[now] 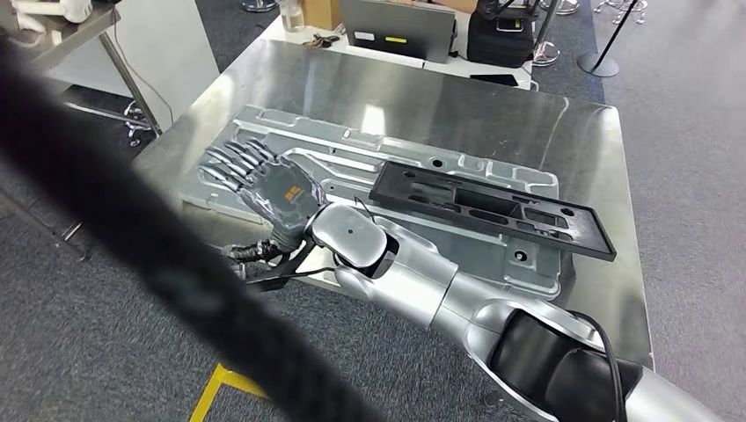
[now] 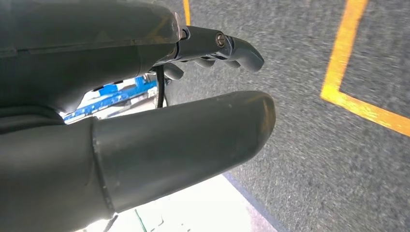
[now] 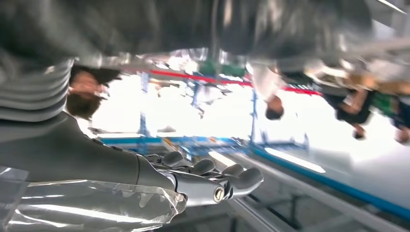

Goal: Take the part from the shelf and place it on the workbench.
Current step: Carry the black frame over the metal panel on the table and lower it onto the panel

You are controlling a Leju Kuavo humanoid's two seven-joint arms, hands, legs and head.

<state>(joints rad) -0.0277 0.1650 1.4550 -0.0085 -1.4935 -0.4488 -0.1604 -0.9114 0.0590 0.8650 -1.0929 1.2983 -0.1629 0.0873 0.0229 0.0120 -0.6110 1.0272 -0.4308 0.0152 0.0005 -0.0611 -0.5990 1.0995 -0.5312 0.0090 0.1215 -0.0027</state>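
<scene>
Fingers (image 1: 230,163) spread flat over grey ribbed part (image 1: 493,180).

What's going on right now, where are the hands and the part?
Right hand open, flat over silver part on workbench. Left hand empty, above floor. Black tray rests on part.

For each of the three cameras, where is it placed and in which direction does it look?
Head view: high on the body, looking forward and down at the steel workbench; the right arm and right hand lie over the grey part, with a black part on it.
Left wrist view: behind the left hand, facing grey floor with yellow lines.
Right wrist view: behind the right hand, looking out along the shiny metal surface towards blurred people.
Shared: head and right wrist views both show the right hand.
</scene>
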